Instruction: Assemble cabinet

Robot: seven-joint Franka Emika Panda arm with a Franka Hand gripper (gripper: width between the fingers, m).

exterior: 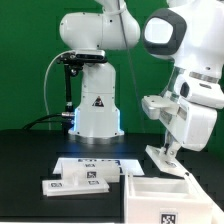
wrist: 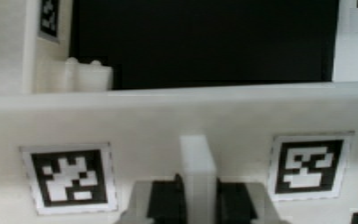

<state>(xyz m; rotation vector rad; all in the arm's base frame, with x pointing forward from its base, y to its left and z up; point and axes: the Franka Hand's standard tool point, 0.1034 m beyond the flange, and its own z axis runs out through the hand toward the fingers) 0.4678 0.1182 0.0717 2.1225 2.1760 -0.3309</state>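
The cabinet's white box (exterior: 160,196) stands open-topped at the front of the exterior view's right. My gripper (exterior: 163,153) hangs just above the box's far edge. In the wrist view a white cabinet panel (wrist: 176,125) with two marker tags (wrist: 69,178) fills the lower half. A thin raised rib (wrist: 197,160) on it runs down between my dark fingers (wrist: 165,203). The jaws stand close together with the white rib filling the gap, so my gripper (wrist: 199,203) is shut on the panel. One flat tagged cabinet panel lies at the front left, with a thicker, rounded tagged part behind it.
The arm's white base (exterior: 95,105) stands at the back middle with a dark camera stand (exterior: 68,85) beside it. The marker board (exterior: 100,161) lies in front of the base. Another white tagged part (wrist: 51,45) shows beyond the held panel, on the black table (wrist: 202,45).
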